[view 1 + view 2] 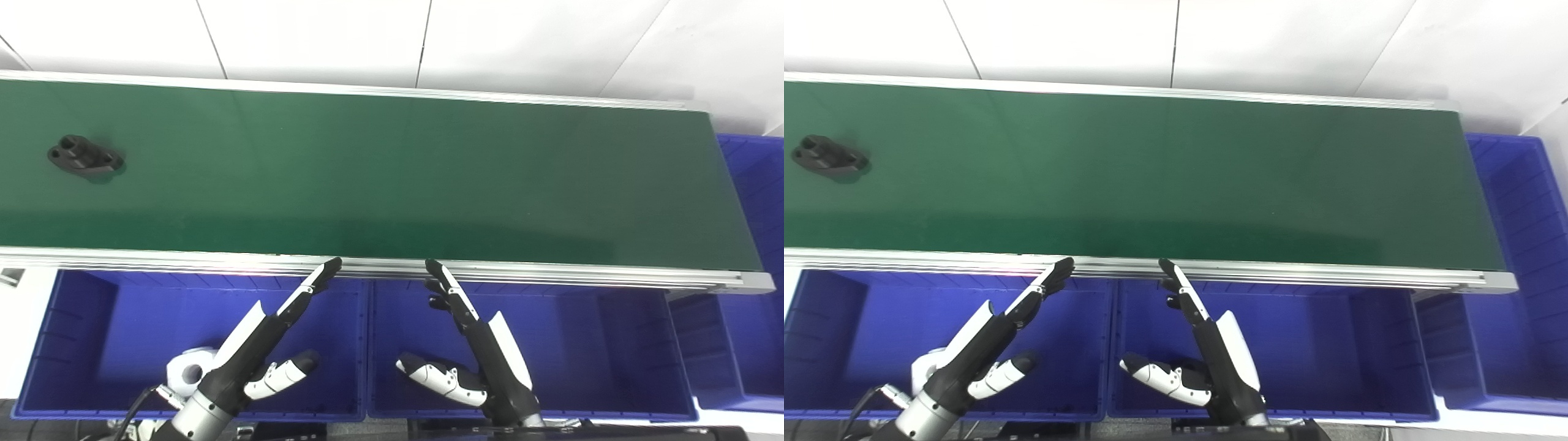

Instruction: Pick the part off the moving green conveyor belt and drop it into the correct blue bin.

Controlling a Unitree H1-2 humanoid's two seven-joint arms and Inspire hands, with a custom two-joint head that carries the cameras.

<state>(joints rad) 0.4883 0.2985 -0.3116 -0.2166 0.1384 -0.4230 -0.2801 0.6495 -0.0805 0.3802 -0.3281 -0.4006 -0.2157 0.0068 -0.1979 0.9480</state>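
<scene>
A black flat part [86,157] with round holes lies on the green conveyor belt [392,177] at its far left; it also shows in the right eye view [828,156]. My left hand [263,343] is open and empty, held over the left blue bin [79,318] below the belt's front rail. My right hand [471,343] is open and empty over the middle blue bin [588,331]. Both hands are far to the right of the part.
A white part [190,370] lies in the left bin beside my left wrist. A third blue bin [756,202] stands past the belt's right end. An aluminium rail [551,272] edges the belt's front. White wall panels lie behind.
</scene>
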